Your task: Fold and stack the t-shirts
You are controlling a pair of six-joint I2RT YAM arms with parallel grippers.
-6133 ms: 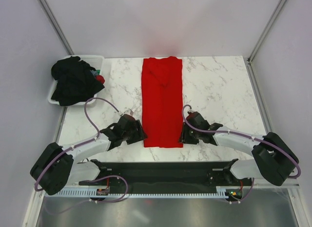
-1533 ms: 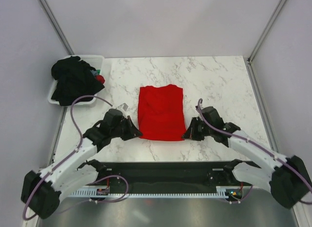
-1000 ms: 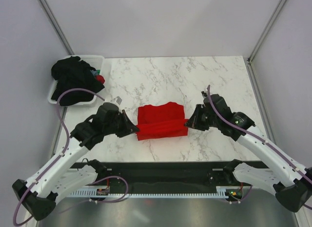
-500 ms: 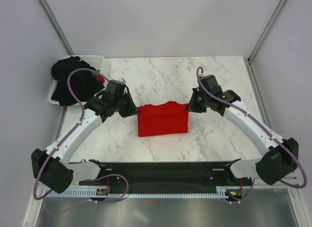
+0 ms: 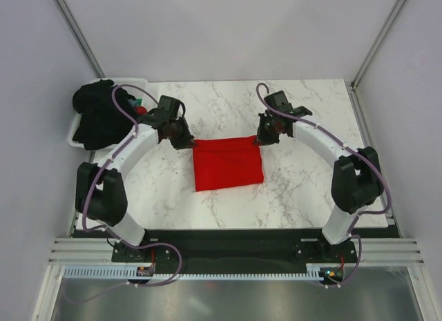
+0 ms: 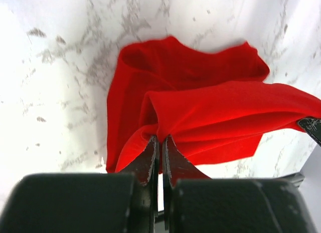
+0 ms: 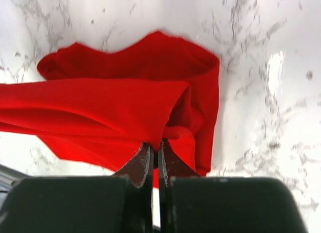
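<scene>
A bright red t-shirt [image 5: 228, 163] lies folded over on the marble table [image 5: 304, 114], its far edge lifted and stretched between both grippers. My left gripper [image 5: 185, 141] is shut on the far left corner of the red t-shirt [image 6: 210, 112]. The pinch shows at the left gripper [image 6: 160, 139] in the left wrist view. My right gripper [image 5: 261, 139] is shut on the far right corner of the red t-shirt [image 7: 125, 107], pinched at the right gripper [image 7: 156, 142]. A heap of black t-shirts [image 5: 100, 117] fills the tub at the far left.
A white plastic tub [image 5: 138, 82] stands at the table's far left corner, beside my left arm. Grey walls close in the table on three sides. The black base rail [image 5: 235, 241] runs along the near edge.
Both grippers have carried the red t-shirt's near edge away from the bases, towards the far side, folding it over itself. The arms now reach further out over the table.
</scene>
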